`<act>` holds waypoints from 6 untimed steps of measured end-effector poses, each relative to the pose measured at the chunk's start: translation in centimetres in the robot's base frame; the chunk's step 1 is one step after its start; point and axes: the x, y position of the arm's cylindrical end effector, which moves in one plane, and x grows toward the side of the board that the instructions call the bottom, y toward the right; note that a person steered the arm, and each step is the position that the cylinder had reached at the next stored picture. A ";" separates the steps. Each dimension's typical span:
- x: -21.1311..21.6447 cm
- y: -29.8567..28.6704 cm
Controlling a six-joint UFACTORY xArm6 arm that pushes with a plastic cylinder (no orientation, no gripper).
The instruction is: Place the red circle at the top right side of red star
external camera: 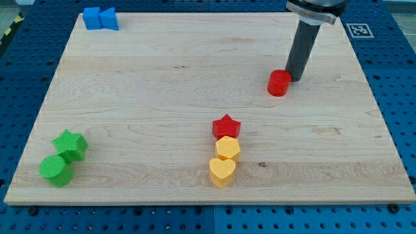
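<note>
My tip [296, 78], the lower end of the straight dark rod, rests against the upper right edge of the red circle block [279, 83]; there is no pincer here to read as apart or together. The red circle block sits up and to the view's right of the red star block [226, 125], well apart from it. A yellow hexagon-like block [227, 148] touches the star's lower edge, with a yellow heart block [222, 172] just below that, all on the pale wooden board [162, 97].

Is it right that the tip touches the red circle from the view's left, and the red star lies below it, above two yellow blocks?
Not quite: in the camera view my tip is at the red circle's right, not left. The red star does lie lower, above two yellow blocks.
</note>
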 end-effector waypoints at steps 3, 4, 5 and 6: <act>1.2 -2.7; 1.5 -2.7; 2.1 -2.7; 3.1 -3.1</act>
